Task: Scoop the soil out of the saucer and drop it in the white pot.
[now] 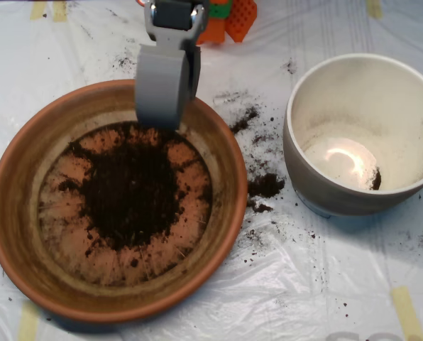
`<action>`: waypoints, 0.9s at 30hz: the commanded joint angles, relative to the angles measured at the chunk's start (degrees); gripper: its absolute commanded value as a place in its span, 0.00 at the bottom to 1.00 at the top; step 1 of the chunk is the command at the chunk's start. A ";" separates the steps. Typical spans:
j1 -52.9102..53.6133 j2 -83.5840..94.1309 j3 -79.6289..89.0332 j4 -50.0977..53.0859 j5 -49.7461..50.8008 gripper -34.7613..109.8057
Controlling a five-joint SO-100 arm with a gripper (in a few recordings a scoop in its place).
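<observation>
White plastic sheet (325, 284) holds unlabelled saucer (27, 234), white pot (318, 192).

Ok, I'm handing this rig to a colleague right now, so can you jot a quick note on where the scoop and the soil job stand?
Scoop: over the far rim of the saucer, tip at the top edge of the soil patch.
Soil: most of it lies in a dark patch in the middle of the saucer.
White pot: to the right of the saucer, upright, with a small dark clump at the bottom near its right wall.
Spilled crumbs: on the plastic sheet between saucer and pot.
Done: little, judging by the pot.
Left: nearly all of the soil to scoop and drop in the pot.
</observation>
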 commanded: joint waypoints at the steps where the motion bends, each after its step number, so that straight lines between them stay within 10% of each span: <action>1: 0.79 -1.32 -2.99 -0.79 -0.88 0.50; 27: 4.92 -47.20 -28.65 3.52 -0.70 0.51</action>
